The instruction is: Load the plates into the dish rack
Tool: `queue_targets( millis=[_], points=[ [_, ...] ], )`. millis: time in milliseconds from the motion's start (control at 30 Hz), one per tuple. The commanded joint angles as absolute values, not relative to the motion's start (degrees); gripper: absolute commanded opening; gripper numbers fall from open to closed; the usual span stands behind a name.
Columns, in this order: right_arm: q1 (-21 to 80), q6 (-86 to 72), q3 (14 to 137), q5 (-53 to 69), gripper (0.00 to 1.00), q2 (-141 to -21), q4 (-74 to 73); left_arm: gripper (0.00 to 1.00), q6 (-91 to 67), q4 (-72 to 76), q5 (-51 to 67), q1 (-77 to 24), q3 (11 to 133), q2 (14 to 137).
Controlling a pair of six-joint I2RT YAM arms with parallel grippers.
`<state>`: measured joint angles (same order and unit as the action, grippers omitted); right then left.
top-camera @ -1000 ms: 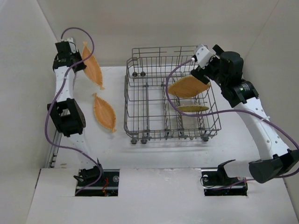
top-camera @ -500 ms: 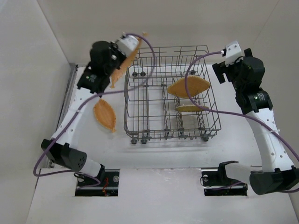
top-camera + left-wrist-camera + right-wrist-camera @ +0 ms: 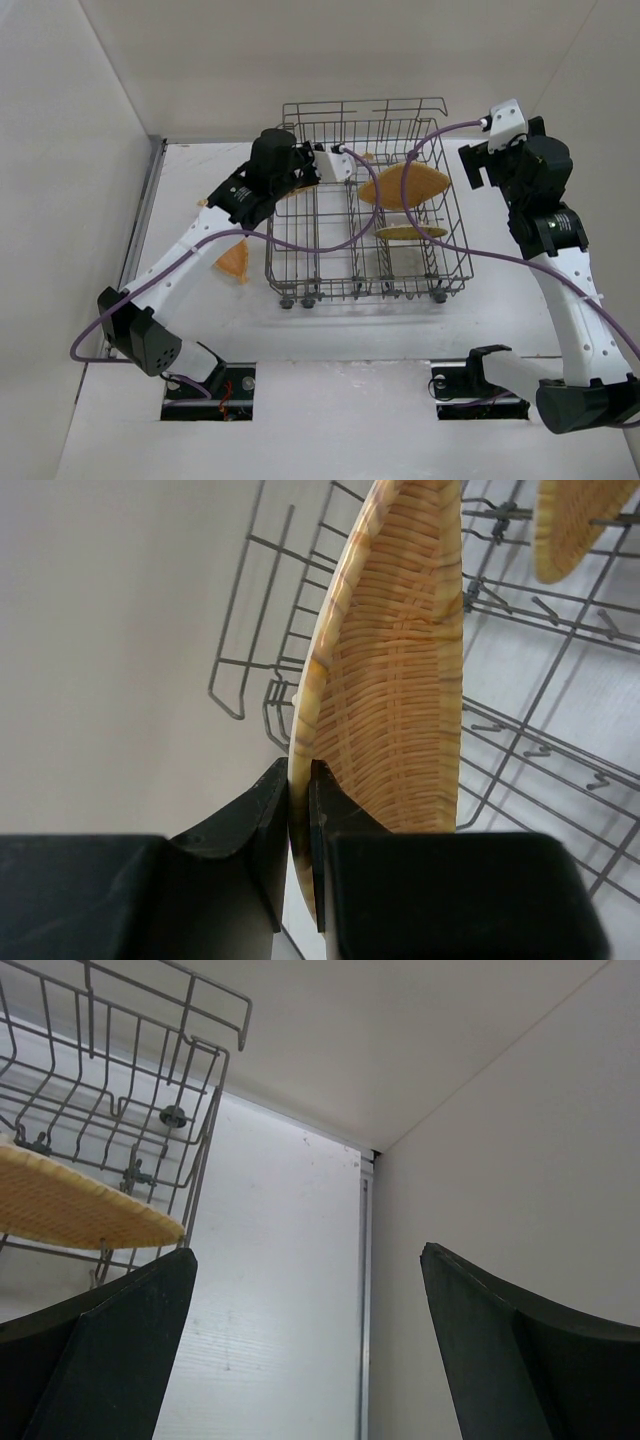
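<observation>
within the left end effector, clamped tight, stands a plate, dish rack beyond. right end effector gapes empty.

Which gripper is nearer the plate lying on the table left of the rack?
Left. The left gripper, clamped on another plate, is over the rack's left half, farther back and right of the table plate. The right gripper sits open beyond the rack's far right corner.

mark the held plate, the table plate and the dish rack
held plate [image 3: 400,680]: left wrist view, woven face
table plate [image 3: 234,263]: top external view, near tip
dish rack [image 3: 320,283]: top external view, front wall
</observation>
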<state>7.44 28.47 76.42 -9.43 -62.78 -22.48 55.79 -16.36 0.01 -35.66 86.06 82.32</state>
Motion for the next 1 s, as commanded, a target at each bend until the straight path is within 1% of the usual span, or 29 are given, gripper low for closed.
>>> queue_targets(
  millis=[0, 200, 367, 467, 667, 967],
  points=[
    [6.64, 26.90, 76.11, -9.14, 1.00, -61.26, -19.69, 0.05, 57.22, -14.41, 1.14, -35.99, 84.47, 79.98],
    [6.20, 26.54, 75.85, -9.67, 1.00, -60.91, -19.43, 0.04, 57.74, -12.49, 1.67, -37.30, 79.02, 79.45],
    [5.93, 26.54, 75.59, -11.42, 1.00, -60.73, -18.90, 0.04, 62.30, -4.77, -3.68, -41.78, 71.74, 79.54],
    [5.93, 26.54, 74.97, -11.60, 1.00, -60.29, -18.90, 0.04, 64.42, -1.23, -4.31, -43.46, 69.52, 80.06],
    [5.93, 27.24, 73.39, -11.60, 1.00, -58.80, -18.98, 0.04, 66.70, -0.62, -4.48, -44.87, 77.06, 84.01],
    [5.41, 27.07, 71.46, -11.69, 1.00, -57.83, -18.54, 0.03, 71.89, 1.05, -2.37, -42.58, 85.86, 89.99]
  ],
)
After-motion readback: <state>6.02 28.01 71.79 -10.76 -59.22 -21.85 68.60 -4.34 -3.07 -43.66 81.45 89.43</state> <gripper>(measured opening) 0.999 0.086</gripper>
